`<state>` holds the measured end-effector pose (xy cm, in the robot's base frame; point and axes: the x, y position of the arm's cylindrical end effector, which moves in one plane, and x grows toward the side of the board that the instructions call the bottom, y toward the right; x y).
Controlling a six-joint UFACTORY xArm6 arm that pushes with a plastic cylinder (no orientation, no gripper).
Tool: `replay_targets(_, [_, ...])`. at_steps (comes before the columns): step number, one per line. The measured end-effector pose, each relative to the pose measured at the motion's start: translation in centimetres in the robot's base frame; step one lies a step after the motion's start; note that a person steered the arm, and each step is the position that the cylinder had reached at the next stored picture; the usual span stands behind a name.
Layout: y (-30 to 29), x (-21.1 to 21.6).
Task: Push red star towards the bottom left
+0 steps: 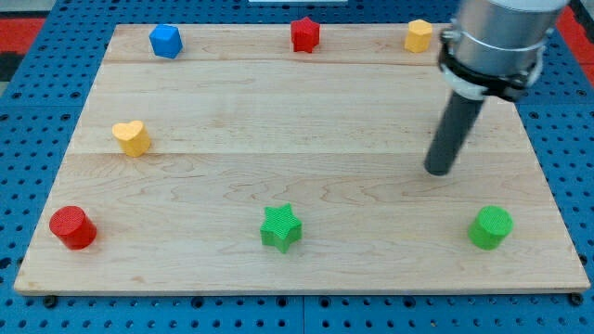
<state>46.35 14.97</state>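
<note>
The red star (304, 34) sits at the view's top edge of the wooden board (297, 121), near the middle. My tip (438, 171) rests on the board at the view's right, well below and to the right of the red star, apart from every block. The nearest block to my tip is the green cylinder (490, 227), below and to its right.
A blue block (165, 41) is at the top left and a yellow block (419, 35) at the top right. A yellow heart (132, 138) is at the left. A red cylinder (72, 227) is at the bottom left, a green star (280, 228) at the bottom middle.
</note>
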Motion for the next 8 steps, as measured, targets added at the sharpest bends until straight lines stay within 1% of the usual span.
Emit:
replay_targets(1, [-4.4,-3.4])
replay_targets(2, [-6.9,-9.2])
replay_targets(3, [-8.1,-16.0])
replay_targets(5, [-8.5,-25.0])
replay_targets(6, [-9.4,-27.0])
replay_targets(7, [-13.0,-26.0])
replay_targets(8, [-15.7,-23.9])
